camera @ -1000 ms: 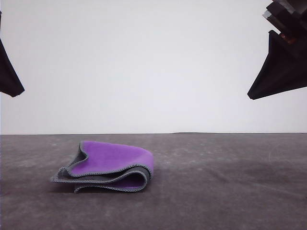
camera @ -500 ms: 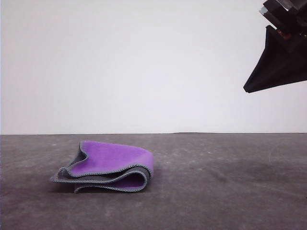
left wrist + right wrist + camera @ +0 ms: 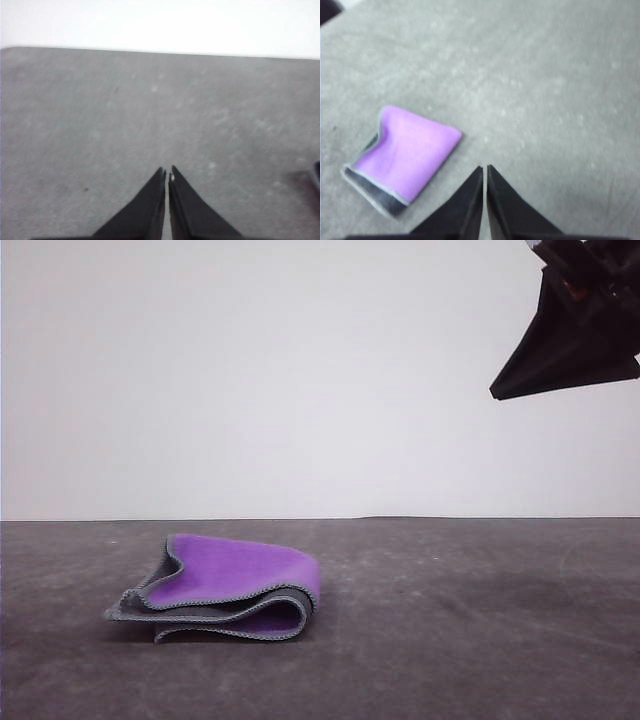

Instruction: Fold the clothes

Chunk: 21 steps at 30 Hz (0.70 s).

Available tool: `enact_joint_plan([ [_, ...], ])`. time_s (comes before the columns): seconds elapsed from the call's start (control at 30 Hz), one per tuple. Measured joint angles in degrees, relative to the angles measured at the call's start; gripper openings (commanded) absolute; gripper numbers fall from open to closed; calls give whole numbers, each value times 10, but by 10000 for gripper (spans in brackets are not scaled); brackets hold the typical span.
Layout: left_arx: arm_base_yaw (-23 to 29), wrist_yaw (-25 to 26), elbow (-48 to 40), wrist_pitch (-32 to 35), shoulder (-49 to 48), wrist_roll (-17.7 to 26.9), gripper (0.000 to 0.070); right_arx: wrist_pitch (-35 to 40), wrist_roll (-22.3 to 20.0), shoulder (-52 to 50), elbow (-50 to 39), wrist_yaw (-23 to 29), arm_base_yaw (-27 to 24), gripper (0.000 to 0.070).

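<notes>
A big grey table [image 3: 480,640] fills the lower part of the front view. It looks rough and a bit speckled. Behind it is a plain white wall [image 3: 300,370] that takes up the upper part of the frame.

The cloth [image 3: 225,590] lies on the table in the lower left of the front view. It is folded over into a small soft bundle with a few layers. The top is bright purple. Dark grey shows between the layers, and a stitched grey hem runs along the edges. The fold is rounded on the right side of the bundle, and the loose edges point to the left. Nothing touches it.

In the right wrist view the cloth [image 3: 402,160] sits in the lower left of the frame. It is a purple patch with a dark grey strip along its lower edge.

The right gripper [image 3: 497,393] is in the upper right corner of the front view. It is black and pointed, and it hangs high in the air, well apart from the cloth. In the right wrist view the right gripper [image 3: 484,169] has its two black fingers pressed together, holding nothing.

In the left wrist view the left gripper [image 3: 167,172] hangs over bare grey table. Its two fingers are also pressed together, with a thin line between them, holding nothing.
</notes>
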Motion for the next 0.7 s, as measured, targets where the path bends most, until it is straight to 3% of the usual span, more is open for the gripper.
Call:
enact_joint_plan([
  [0.13,-13,-23,0,9,-1,6,0,20,0,0,0,0,0,10],
  [0.7,-20,-23,0,9,-1,9,0,65,0,0,0,0,0,10],
])
